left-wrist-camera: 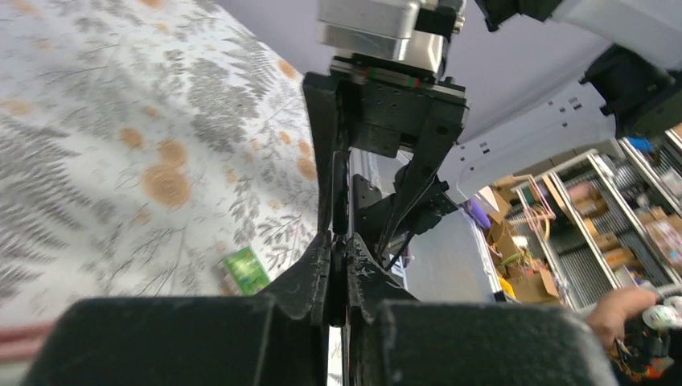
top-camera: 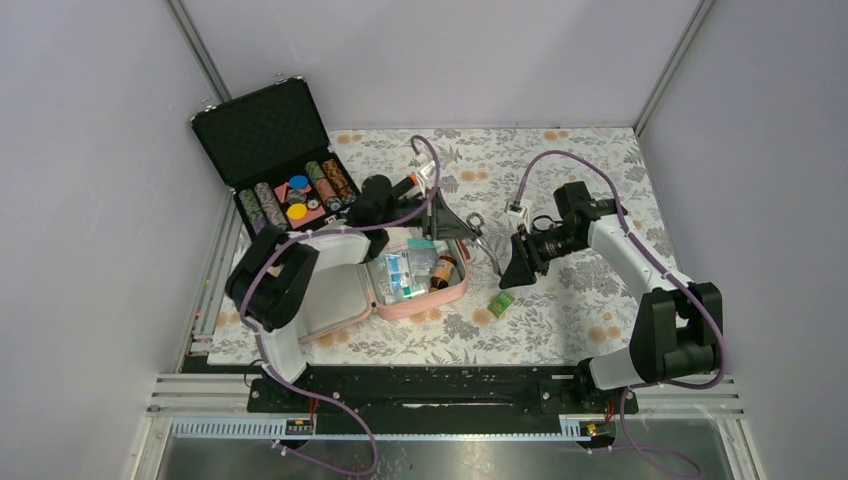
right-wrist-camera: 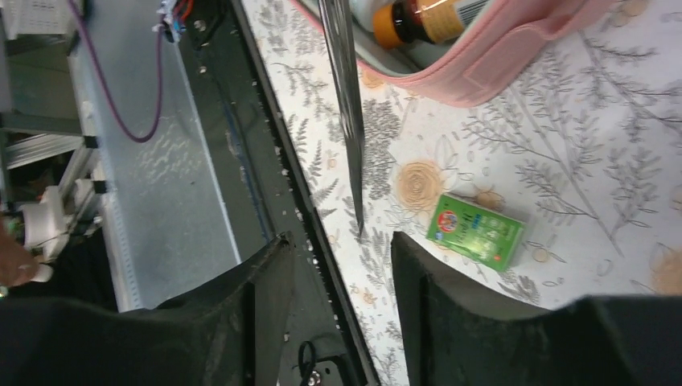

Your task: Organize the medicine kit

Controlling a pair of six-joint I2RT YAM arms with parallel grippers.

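The pink medicine kit (top-camera: pixel 345 300) lies open at the centre left, and its pink wall also shows in the right wrist view (right-wrist-camera: pixel 515 56). Inside are blue blister packs (top-camera: pixel 400 270) and a brown bottle with an orange cap (top-camera: pixel 443 272) (right-wrist-camera: pixel 418 20). My left gripper (top-camera: pixel 462 230) (left-wrist-camera: pixel 339 241) is shut on a pair of scissors (top-camera: pixel 485 245), held above the kit's right end. The blade (right-wrist-camera: pixel 347 121) points down between my right gripper's fingers. My right gripper (top-camera: pixel 520 262) (right-wrist-camera: pixel 339 241) is open just right of the scissors. A small green box (top-camera: pixel 502 303) (left-wrist-camera: pixel 245 269) (right-wrist-camera: pixel 476 231) lies on the cloth below it.
A black hard case with poker chips (top-camera: pixel 285 160) stands open at the back left. The flowered cloth (top-camera: pixel 580 170) covers the table. Small items lie near the left arm at the back (top-camera: pixel 420 180). The black rail (right-wrist-camera: pixel 265 161) runs along the near edge.
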